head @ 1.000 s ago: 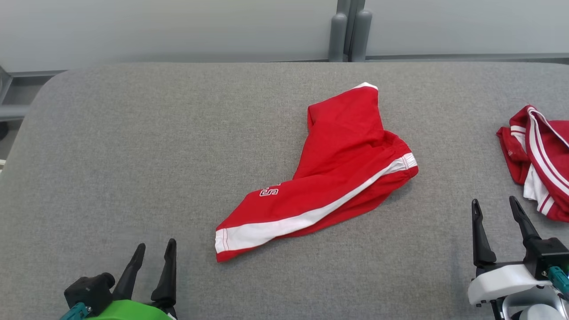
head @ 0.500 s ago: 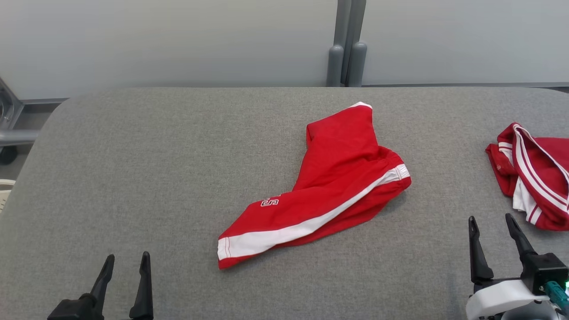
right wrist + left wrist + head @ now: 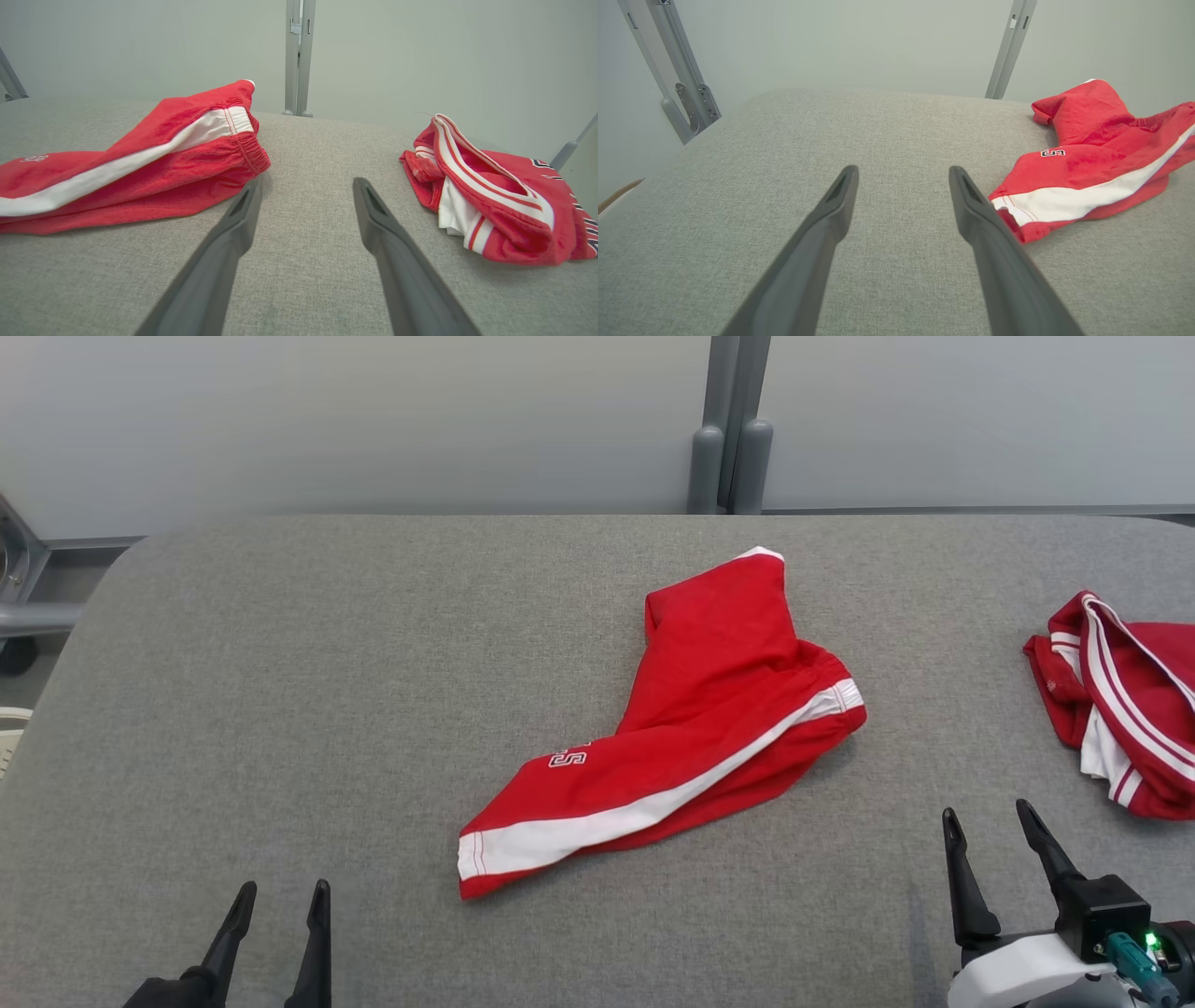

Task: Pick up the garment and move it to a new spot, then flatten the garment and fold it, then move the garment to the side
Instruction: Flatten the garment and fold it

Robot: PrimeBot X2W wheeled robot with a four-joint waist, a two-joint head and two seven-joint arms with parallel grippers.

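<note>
We see a red garment with a white side stripe, lying loosely bunched just right of the middle of the grey counter. In the head view its long axis runs from 8 o'clock, where a hemmed leg end points back toward the robot, to 2 o'clock, where the gathered waistband sits. A second leg folds up toward 12 o'clock.

The left fingers hover spread apart and empty, with the hem at their 2 o'clock. The right fingers are also apart and empty, with the waistband at their 10 o'clock. We judge each arm about equally near its own end.

Another red garment lies well apart, at 3 o'clock from the first.
</note>
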